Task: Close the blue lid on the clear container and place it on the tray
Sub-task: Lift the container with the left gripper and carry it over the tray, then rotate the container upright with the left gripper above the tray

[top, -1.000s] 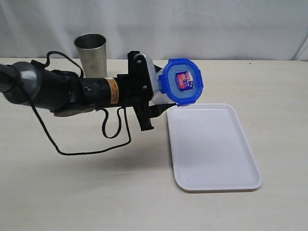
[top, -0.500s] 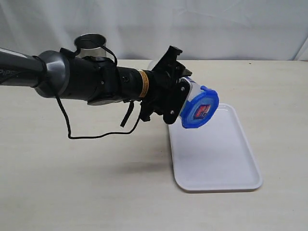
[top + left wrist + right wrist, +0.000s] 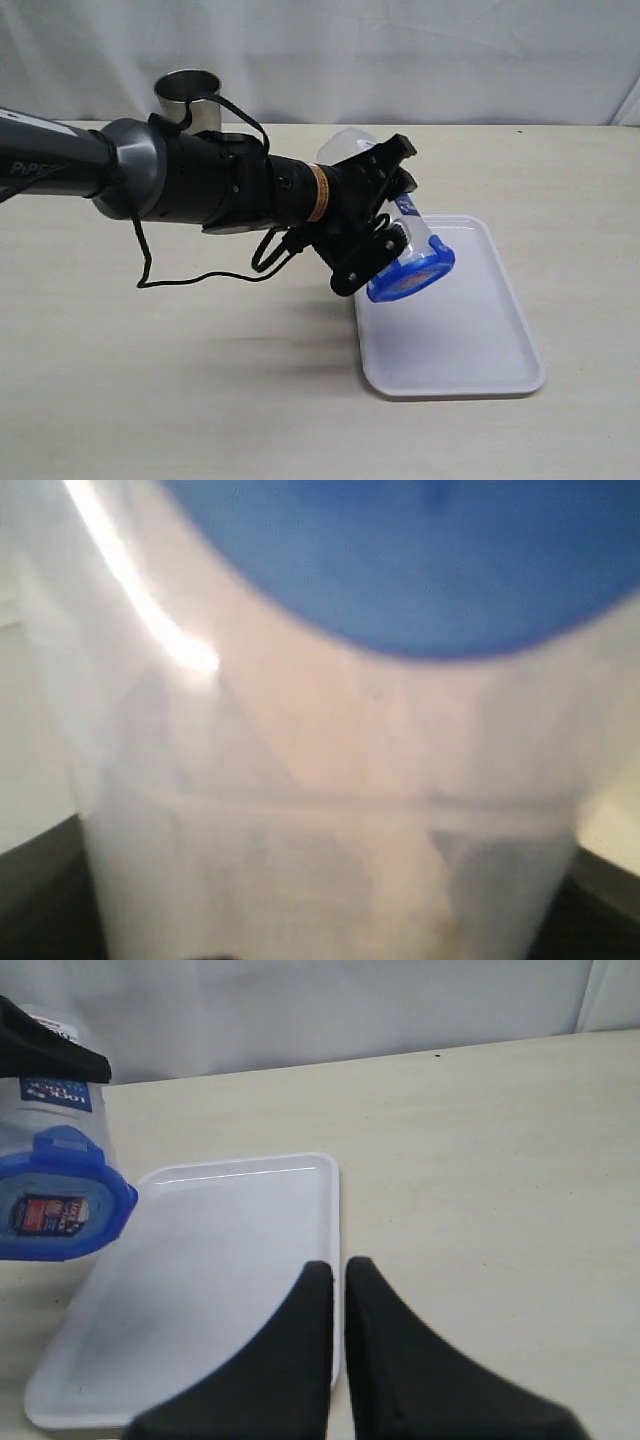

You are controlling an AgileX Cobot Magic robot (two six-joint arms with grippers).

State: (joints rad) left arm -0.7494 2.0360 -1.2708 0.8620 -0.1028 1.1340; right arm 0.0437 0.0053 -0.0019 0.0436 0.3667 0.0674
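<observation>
the container [image 3: 418, 232] looks light and empty: thin translucent plastic, tall, tapered and smooth, so it may slip or flex under a hard squeeze. i judge the mid-wall the best place to hold it. it lies tilted in the left pincer [image 3: 378, 215], whose jaws clamp across its body, with the mouth end pointing down and away from the wrist. the lid [image 3: 410, 278], hard blue plastic with snap flaps and a stickered clear centre, sits on that far end; i cannot tell whether the flaps are locked. just beyond and below the fingertips lies the tray [image 3: 470, 340], flat, white, glossy and low-rimmed. the lid hangs over its edge, seemingly not touching. the right pincer [image 3: 335, 1280] is closed on nothing, over the table [image 3: 150, 380] beside the tray. a steel cup [image 3: 188, 95] stands well behind the left pincer.
</observation>
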